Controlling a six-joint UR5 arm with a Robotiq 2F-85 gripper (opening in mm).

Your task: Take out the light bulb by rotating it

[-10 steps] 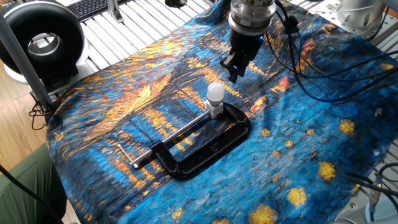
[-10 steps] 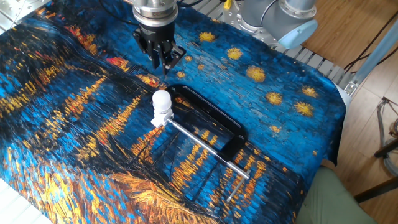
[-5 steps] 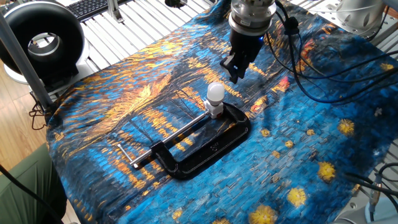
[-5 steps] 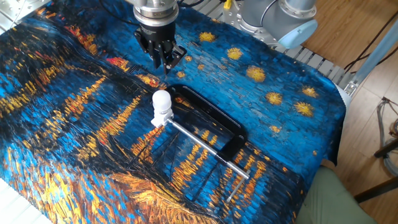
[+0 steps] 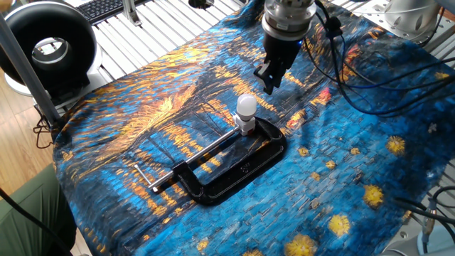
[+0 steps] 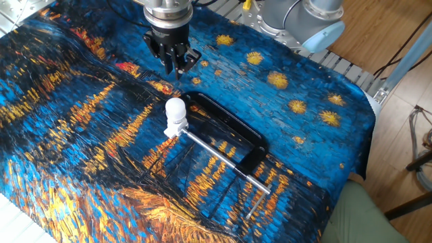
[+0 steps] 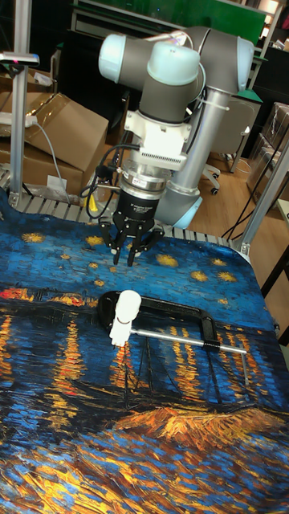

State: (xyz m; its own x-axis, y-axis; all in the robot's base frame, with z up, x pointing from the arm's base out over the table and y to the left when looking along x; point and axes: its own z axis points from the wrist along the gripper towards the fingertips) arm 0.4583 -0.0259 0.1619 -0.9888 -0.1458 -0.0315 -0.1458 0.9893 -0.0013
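The white light bulb [image 5: 246,107] [image 6: 175,108] [image 7: 128,303] stands upright in a short white socket [image 5: 246,126] held by a large black C-clamp [image 5: 242,167] [image 6: 236,131] lying on the painted blue-and-orange cloth. My gripper [image 5: 269,87] [image 6: 177,70] [image 7: 124,259] hangs pointing down, behind and a little above the bulb, clear of it. In the tall fixed view its fingers show a narrow gap with nothing between them.
The clamp's long screw and handle bar [image 5: 153,181] stretch toward the front left. A black ring-shaped device [image 5: 46,46] and a keyboard [image 5: 106,7] sit beyond the cloth's far left edge. Cables [image 5: 355,78] trail from the wrist. Cardboard boxes [image 7: 56,128] stand behind the table.
The gripper has edged a little, staying above and behind the bulb. The bulb and clamp have not moved.
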